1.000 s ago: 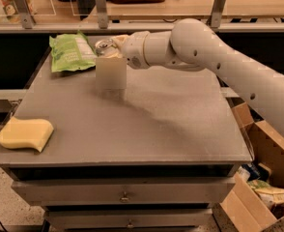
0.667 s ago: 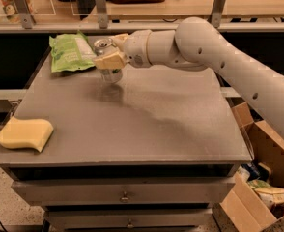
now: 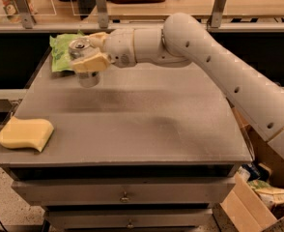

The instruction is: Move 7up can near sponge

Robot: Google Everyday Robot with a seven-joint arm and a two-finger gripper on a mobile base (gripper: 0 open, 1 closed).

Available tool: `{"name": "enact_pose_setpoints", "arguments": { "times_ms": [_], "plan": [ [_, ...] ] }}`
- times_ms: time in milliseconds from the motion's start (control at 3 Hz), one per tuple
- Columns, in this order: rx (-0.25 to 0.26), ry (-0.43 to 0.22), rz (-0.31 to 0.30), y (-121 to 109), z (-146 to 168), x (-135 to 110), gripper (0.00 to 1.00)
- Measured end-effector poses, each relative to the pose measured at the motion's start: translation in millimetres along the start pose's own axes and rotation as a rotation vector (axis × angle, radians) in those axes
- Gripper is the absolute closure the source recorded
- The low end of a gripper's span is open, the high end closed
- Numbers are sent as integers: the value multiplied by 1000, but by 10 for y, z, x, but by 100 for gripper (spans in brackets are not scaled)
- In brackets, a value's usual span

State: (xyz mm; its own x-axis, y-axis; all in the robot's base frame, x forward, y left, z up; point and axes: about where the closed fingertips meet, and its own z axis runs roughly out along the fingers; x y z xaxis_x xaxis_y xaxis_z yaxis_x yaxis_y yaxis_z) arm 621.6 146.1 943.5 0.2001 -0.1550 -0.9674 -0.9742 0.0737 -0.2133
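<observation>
The 7up can is a small silver can with its pull-tab top showing, upright and held above the grey table toward its back left. My gripper reaches in from the right on a white arm, and its cream-yellow pads are shut on the can's upper part. The sponge is a pale yellow wavy-edged foam block lying at the table's front left corner, well apart from the can.
A flat green snack bag lies at the table's back left, just behind the can. A shelf rail with posts runs behind the table. Cardboard boxes sit on the floor at the right. Drawers sit below the tabletop.
The gripper with the can has moved left and slightly up, in front of the snack bag.
</observation>
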Motion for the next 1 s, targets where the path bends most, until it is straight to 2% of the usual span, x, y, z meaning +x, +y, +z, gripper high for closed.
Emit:
{"name": "enact_pose_setpoints", "arguments": {
  "times_ms": [333, 667, 1000],
  "plan": [
    [-40, -4, -9, 98, 27, -20, 100],
    [-40, -5, -9, 99, 31, -21, 100],
    [-72, -2, 11, 308, 144, -45, 100]
  ]
}}
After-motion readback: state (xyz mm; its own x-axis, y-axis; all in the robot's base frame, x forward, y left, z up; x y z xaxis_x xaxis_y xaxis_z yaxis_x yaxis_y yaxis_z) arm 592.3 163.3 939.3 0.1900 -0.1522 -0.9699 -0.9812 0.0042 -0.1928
